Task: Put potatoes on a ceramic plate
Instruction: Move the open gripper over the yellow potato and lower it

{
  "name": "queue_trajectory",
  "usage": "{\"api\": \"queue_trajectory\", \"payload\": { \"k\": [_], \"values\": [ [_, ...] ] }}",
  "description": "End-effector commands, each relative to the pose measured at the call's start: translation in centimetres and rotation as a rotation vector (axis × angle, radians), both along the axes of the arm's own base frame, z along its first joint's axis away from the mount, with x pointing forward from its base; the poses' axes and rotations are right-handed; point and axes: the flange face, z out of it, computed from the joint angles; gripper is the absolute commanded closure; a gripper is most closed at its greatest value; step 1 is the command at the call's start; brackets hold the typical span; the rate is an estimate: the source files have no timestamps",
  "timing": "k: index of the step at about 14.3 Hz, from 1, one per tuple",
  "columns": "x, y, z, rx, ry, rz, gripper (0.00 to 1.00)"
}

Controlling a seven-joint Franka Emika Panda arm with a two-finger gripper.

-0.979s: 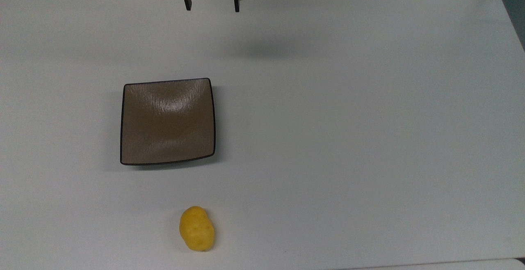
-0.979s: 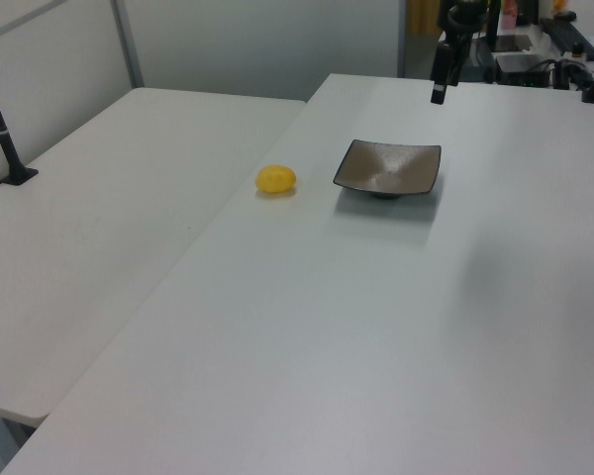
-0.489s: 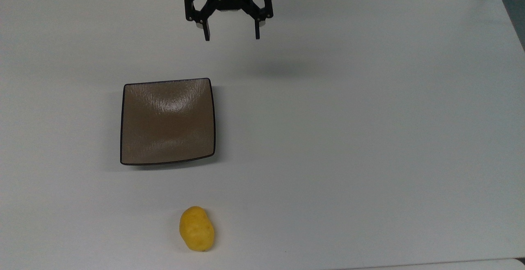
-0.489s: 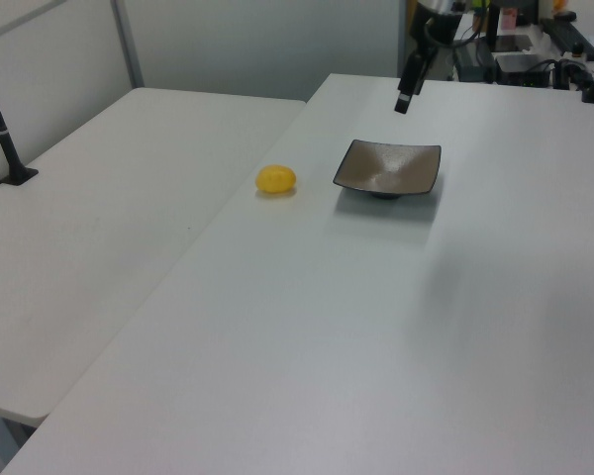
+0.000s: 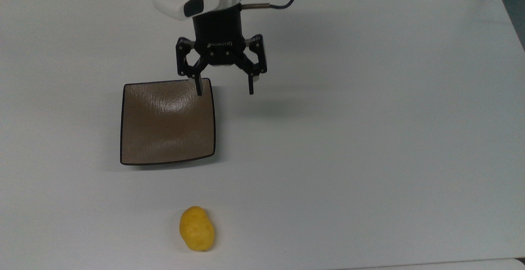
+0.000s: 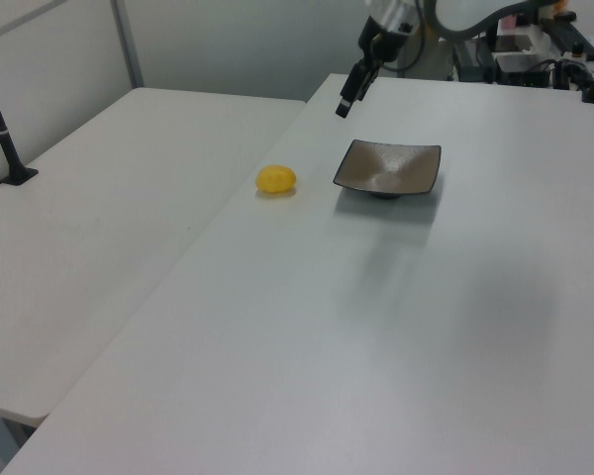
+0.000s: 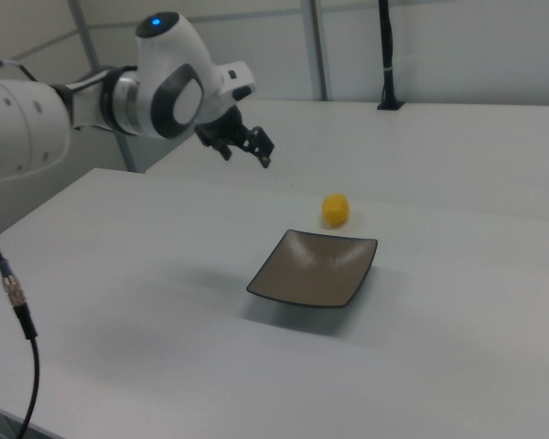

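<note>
Table [image 5: 369, 138]: white, matte, the widest thing here. It carries the plate and the potato. In the left view a second white table [image 6: 99, 198] butts against it along a straight seam on the left view's left.

My arm [image 7: 91, 96]: white rounded casing with a dark joint face and a blue light on top, entering from the right view's left. In the top view it comes in from the upper edge, a black cable trailing off toward the top view's right.

Ceramic plate [image 5: 164, 134]: square, glossy brown, thin dark rim, fine ridges, edges curving upward. It sits flat on the table, left of centre in the top view.

My pincer [image 5: 224, 91]: black, two fingers spread wide apart, nothing between them. It hangs in the air above the table, casting a soft shadow on the surface to the top view's right. In the top view one fingertip overlaps the plate's upper right corner and the other lies over bare table beside it.

Potato [image 5: 197, 228]: one bright yellow oval lump with shallow dimples. It lies on the table near the top view's lower edge, apart from the plate and well apart from my pincer. In the left view it sits just left of the plate, close to the table seam.
</note>
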Motion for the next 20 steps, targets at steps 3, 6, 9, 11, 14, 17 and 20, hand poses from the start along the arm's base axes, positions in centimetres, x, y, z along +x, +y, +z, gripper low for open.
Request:
{"api": "queue_trajectory", "payload": {
  "k": [3,6,9,11,14,17,20],
  "values": [
    [6.2,-1.2,-3.6,-0.024,-0.191,0.004,0.0],
    [9.6,-1.8,-7.2,-0.066,-0.243,0.019,0.0],
    [11.4,-2.7,-10.0,-0.089,-0.307,0.026,0.0],
    [12.3,-3.1,-13.5,-0.121,-0.363,0.051,0.0],
    [12.7,-3.4,-16.9,-0.139,-0.387,0.072,0.0],
    [13.5,-3.8,-19.1,-0.159,-0.41,0.086,0.0],
    [13.7,-4.2,-20.1,-0.17,-0.405,0.084,0.0]
  ]
}}
